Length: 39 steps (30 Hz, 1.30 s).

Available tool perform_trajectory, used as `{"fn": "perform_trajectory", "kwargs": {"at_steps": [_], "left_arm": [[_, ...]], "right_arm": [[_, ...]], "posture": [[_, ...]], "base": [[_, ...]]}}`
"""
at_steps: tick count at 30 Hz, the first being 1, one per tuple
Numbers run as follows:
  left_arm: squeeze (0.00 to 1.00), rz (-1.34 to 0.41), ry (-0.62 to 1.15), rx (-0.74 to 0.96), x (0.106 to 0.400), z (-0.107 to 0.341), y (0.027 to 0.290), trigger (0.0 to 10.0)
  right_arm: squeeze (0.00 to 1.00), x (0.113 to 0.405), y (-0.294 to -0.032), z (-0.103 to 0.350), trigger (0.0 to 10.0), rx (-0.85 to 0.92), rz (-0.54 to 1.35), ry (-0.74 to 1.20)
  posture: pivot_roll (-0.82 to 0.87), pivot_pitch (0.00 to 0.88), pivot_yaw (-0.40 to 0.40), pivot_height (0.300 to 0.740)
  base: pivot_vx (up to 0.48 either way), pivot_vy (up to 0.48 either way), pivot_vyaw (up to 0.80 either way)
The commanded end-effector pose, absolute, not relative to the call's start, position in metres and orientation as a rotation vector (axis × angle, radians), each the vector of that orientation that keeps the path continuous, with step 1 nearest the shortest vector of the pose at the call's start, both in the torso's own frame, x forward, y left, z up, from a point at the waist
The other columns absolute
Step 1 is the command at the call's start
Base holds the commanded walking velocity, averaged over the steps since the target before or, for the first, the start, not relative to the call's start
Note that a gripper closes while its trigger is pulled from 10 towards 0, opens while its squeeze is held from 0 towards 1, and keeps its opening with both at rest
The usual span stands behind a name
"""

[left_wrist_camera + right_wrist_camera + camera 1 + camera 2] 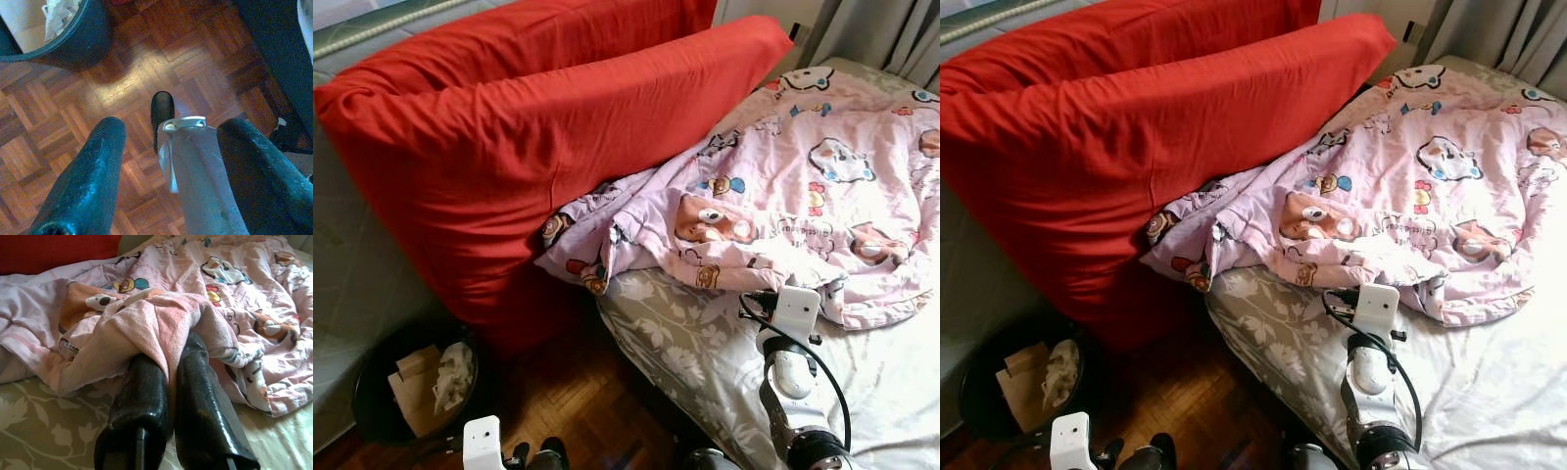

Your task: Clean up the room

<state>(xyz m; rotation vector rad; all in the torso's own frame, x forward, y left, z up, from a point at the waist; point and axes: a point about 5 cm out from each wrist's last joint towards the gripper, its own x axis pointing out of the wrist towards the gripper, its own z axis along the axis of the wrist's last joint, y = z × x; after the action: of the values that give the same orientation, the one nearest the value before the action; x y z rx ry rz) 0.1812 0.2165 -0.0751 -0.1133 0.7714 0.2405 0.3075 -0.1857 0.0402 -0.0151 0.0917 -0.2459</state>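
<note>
The right gripper is closed on a raised fold of the pink cartoon-print quilt, its two black fingers pressed close together with cloth pinched between them. The pinch sits at the quilt's near hem, at about 4 o'clock in the head views, which gives the arm an edge to pull or spread from.

The quilt lies crumpled across the bed, bunched toward 12 and 3 o'clock, leaving the grey floral sheet bare at 6 o'clock. Its near left corner lies against the large red cushion, which leans at 10 o'clock between bed and wall.

The left gripper hangs idle over the parquet floor, fingers spread apart and holding nothing (a silver part of the robot shows between them). A black waste bin with paper scraps stands at 8 o'clock.

Judgement: the step in hand is straightening the quilt.
</note>
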Motion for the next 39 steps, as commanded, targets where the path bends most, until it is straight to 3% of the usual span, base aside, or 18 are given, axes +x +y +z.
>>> {"fn": "perform_trajectory", "kwargs": {"at_steps": [1, 39], "left_arm": [[0.00, 0.237, 0.805, -0.102, 0.1697, -0.0807, 0.2155, 10.0], [0.00, 0.249, 0.781, -0.108, 0.1793, -0.0769, 0.2127, 10.0]], "right_arm": [[0.00, 0.3031, -0.1852, 0.0348, 10.0, -0.019, -0.241, 0.107], [0.00, 0.3043, -0.1847, 0.0341, 10.0, 0.004, -0.222, 0.121]], "posture": [[0.08, 0.173, -0.008, 0.740], [0.08, 0.183, -0.023, 0.740]], "base": [[-0.345, 0.000, 0.00], [-0.346, 0.000, 0.00]]}}
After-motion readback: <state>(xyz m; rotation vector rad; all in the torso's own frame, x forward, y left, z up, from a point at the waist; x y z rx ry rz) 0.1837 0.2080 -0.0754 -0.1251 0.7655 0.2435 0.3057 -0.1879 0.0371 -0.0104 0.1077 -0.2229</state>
